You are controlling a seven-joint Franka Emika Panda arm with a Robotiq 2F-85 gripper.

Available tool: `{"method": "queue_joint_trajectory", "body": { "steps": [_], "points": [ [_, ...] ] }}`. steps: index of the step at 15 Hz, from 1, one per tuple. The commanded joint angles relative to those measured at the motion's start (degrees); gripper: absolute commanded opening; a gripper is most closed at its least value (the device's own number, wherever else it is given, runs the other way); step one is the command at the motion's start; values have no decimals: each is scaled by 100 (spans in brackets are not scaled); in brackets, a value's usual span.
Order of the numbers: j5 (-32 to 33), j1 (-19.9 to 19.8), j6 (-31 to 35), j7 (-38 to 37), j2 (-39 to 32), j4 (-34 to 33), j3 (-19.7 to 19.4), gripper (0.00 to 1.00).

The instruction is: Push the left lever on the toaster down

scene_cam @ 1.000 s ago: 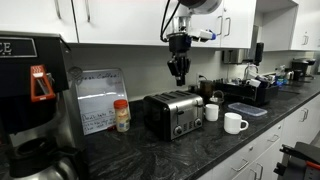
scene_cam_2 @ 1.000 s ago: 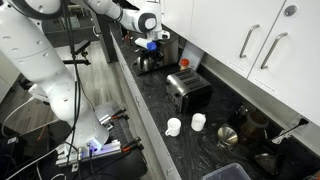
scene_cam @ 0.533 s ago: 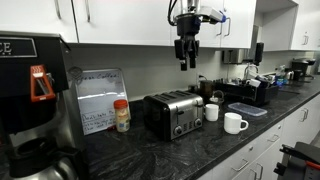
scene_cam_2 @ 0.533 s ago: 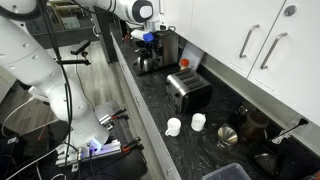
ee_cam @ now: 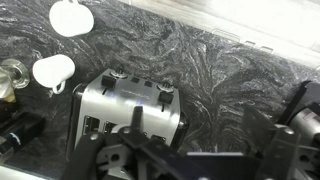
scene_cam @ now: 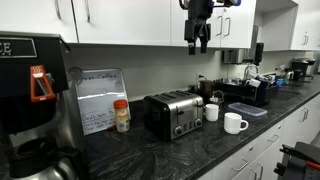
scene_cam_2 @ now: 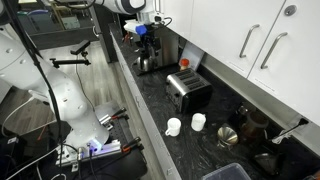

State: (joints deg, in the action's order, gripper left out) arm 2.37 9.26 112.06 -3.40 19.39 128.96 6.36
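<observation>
The silver four-slot toaster point(scene_cam: 174, 114) point(scene_cam_2: 188, 91) stands on the dark marbled counter. The wrist view looks down on the toaster point(ee_cam: 128, 108). Its two black levers show on its end face: one at the picture's left point(ee_cam: 112, 82), one at the right point(ee_cam: 166, 93). Both look raised. My gripper point(scene_cam: 200, 40) point(scene_cam_2: 140, 30) hangs high above the counter in front of the upper cabinets, well clear of the toaster. It is open, its dark fingers point(ee_cam: 88, 160) spread wide at the bottom of the wrist view with nothing between them.
Two white mugs point(scene_cam: 235, 122) point(scene_cam: 211, 112) stand beside the toaster. A spice jar point(scene_cam: 121, 115) and a framed sign point(scene_cam: 100, 100) are on its other side, with a coffee machine point(scene_cam: 30, 100) further along. White wall cabinets point(scene_cam: 120, 20) hang overhead.
The gripper has risen from well above the toaster to cabinet height, shifting sideways along the counter. Its fingers have spread from nearly shut to wide open.
</observation>
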Motion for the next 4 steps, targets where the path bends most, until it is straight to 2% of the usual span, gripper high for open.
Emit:
{"method": "queue_joint_trajectory", "body": {
  "steps": [1, 2, 4],
  "points": [
    [-126, -93, -107, -25, 425, 249, 13, 100],
    [-32, -81, -42, -8, 193, 73, 71, 100],
    [-45, -85, -54, -26, 330, 135, 70, 100]
  ]
}}
